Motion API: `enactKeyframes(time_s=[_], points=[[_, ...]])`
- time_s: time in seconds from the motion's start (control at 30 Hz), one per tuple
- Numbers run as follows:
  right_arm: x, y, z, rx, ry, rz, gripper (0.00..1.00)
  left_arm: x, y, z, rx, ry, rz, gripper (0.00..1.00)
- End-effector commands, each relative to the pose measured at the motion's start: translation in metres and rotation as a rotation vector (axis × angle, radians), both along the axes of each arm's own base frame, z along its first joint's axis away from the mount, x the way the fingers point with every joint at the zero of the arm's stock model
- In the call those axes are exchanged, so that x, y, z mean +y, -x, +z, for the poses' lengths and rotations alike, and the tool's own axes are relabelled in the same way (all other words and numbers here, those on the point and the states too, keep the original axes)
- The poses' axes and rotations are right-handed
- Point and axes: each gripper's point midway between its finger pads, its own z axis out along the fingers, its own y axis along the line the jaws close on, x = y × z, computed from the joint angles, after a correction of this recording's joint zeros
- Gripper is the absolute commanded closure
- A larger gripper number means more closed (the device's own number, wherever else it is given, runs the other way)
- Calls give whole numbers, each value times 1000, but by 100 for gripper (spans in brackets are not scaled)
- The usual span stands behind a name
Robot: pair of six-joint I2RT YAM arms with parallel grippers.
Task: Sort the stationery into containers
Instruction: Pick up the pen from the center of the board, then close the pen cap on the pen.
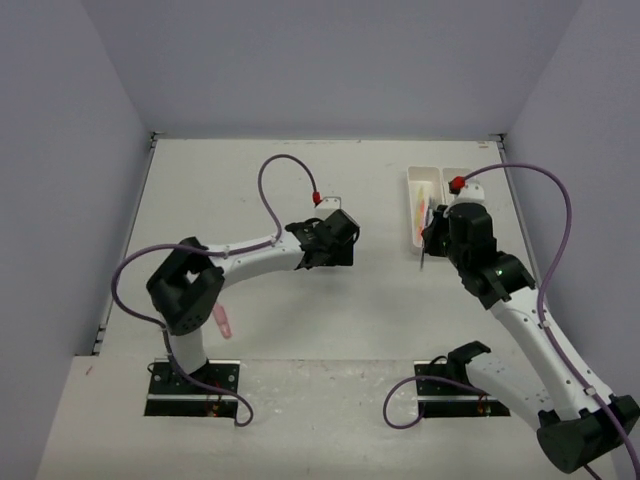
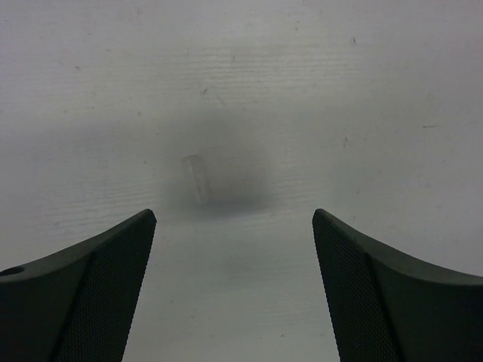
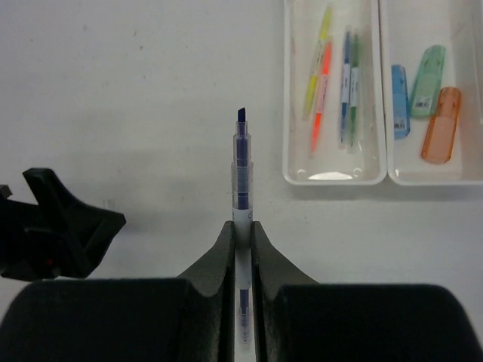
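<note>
Right gripper (image 3: 241,230) is clamped tight on one thin pen (image 3: 241,162). The pen has a clear smooth barrel and a dark blue chisel tip, sticks straight out past the fingertips, and is over the matte white table (image 3: 113,90), near the trays but not over them.

Two trays sit side by side, walls touching, at the far right of the table. Both are glossy white plastic, rectangular, with rounded corners and shallow walls.

Pen tray (image 3: 289,90) holds four thin pens lying lengthwise: one yellow pen (image 3: 326,23), one orange pen (image 3: 317,124), one blue pen (image 3: 346,75), one green pen (image 3: 355,75).

Marker tray (image 3: 419,30) holds three stubby rounded markers: blue marker (image 3: 399,100), mint marker (image 3: 427,81), translucent orange marker (image 3: 441,124).

Left gripper (image 2: 234,226) has its jaws spread wide and holds nothing. Its black fingers (image 2: 113,302) have mesh-textured pads. Below it on the table lies one small clear stub (image 2: 197,178), blurred.

One pink marker (image 1: 223,322) lies flat on the table by the left arm's base.
</note>
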Motion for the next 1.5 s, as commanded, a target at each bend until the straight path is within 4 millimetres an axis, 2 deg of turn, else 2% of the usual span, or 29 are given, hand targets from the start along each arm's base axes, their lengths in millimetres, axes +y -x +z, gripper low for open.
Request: enactKeyframes(time_s=[0.0, 0.07, 0.2, 0.37, 0.53, 0.83, 1.03, 1.17, 1.23, 1.27, 1.3, 1.47], points=[[15, 4, -8, 20, -20, 101, 100, -1, -14, -9, -45, -74, 120, 17], [17, 5, -7, 17, -23, 112, 100, 3, -13, -16, -40, -98, 135, 22], [24, 7, -5, 4, -43, 151, 100, 10, -17, -24, -45, -134, 153, 42], [26, 8, -1, -8, -50, 167, 100, 11, -19, -30, -44, -155, 154, 44], [28, 10, 1, -17, -57, 183, 100, 17, -22, -42, -32, -160, 159, 60], [35, 12, 0, -8, -64, 228, 100, 8, -29, -53, -29, -121, 125, 61], [35, 13, 4, -21, -67, 230, 100, 16, -28, -65, -6, -144, 135, 75], [35, 12, 5, -27, -66, 233, 100, 21, -25, -69, 3, -156, 138, 78], [36, 13, 6, -31, -68, 238, 100, 22, -24, -73, 11, -164, 122, 87], [36, 13, 6, -32, -67, 237, 100, 21, -24, -73, 12, -166, 110, 87], [35, 13, 7, -34, -68, 236, 100, 16, -21, -77, 31, -161, 75, 100], [34, 15, 12, -54, -69, 238, 100, -9, -22, -69, -16, -200, -262, 100]])
